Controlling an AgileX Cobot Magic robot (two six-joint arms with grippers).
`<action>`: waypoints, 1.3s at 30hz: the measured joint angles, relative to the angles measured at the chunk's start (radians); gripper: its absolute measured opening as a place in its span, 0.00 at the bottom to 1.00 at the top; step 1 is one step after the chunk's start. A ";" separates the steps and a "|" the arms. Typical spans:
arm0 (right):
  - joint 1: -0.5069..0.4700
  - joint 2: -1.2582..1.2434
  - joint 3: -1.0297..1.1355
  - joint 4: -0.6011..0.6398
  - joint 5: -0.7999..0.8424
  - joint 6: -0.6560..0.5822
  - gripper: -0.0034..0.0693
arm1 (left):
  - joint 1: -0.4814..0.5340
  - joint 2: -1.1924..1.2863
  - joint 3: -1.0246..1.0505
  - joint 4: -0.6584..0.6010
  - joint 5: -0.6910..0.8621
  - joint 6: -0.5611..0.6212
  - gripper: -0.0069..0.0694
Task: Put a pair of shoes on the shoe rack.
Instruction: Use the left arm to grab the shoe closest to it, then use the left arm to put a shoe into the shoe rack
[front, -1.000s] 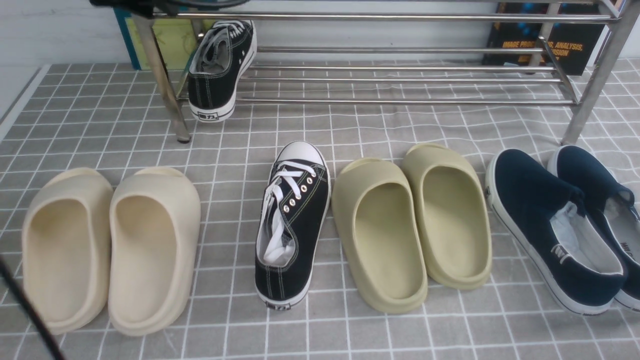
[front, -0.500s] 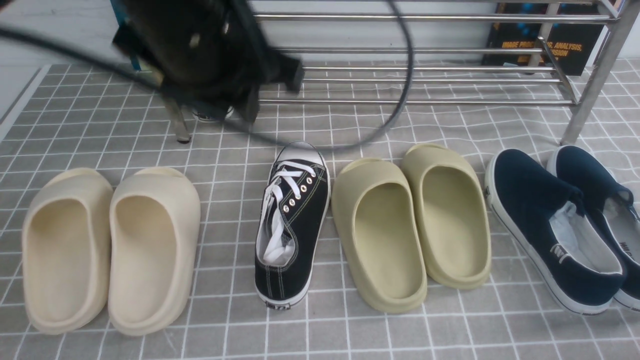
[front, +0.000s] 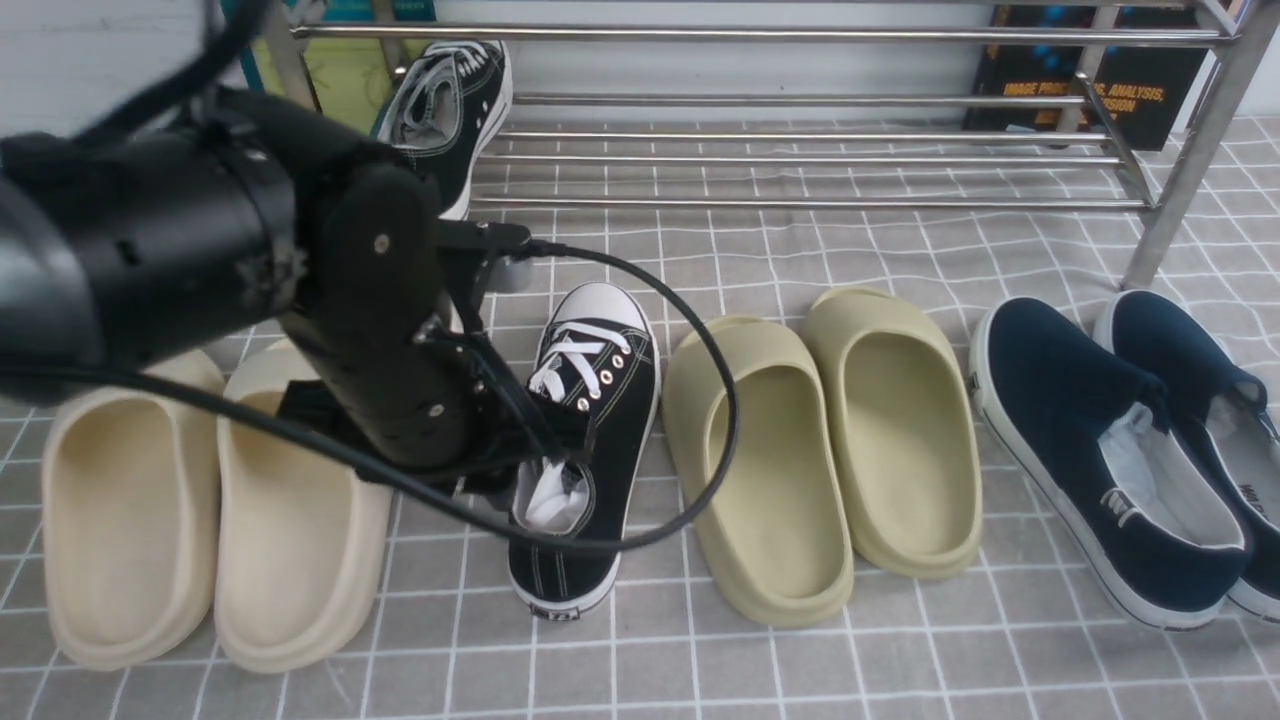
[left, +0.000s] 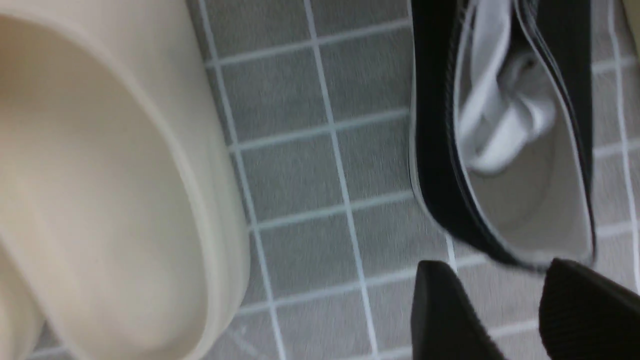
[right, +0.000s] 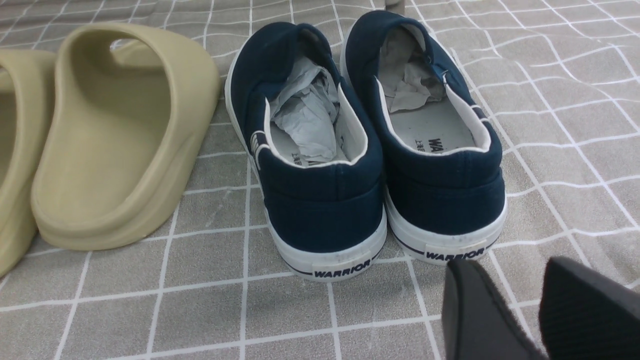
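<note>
Left wrist view: left gripper (left: 495, 270) spread, empty, near floor sneaker (left: 525, 200) heel; front view: second sneaker (front: 450, 110) on shoe rack (front: 800, 33).

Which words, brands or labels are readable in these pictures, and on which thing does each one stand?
"WARRIOR": on the heel tab of each of the navy slip-ons.
"WA...": insole print in one navy slip-on, cut off.
"IMAGE PROC... ANALYSIS,": on the dark book cover behind the shoe rack; the rest is hidden or blurred.
Heel label of the black sneaker on the floor: too small to read.
</note>
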 joint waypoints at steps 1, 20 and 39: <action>0.000 0.000 0.000 0.000 0.000 0.000 0.38 | 0.009 0.014 0.000 -0.005 -0.022 -0.003 0.52; 0.000 0.000 0.000 0.000 0.000 0.000 0.38 | 0.037 0.195 -0.014 -0.073 -0.140 -0.010 0.09; 0.000 0.000 0.000 0.000 0.000 0.000 0.38 | 0.190 0.146 -0.335 -0.164 0.013 0.043 0.07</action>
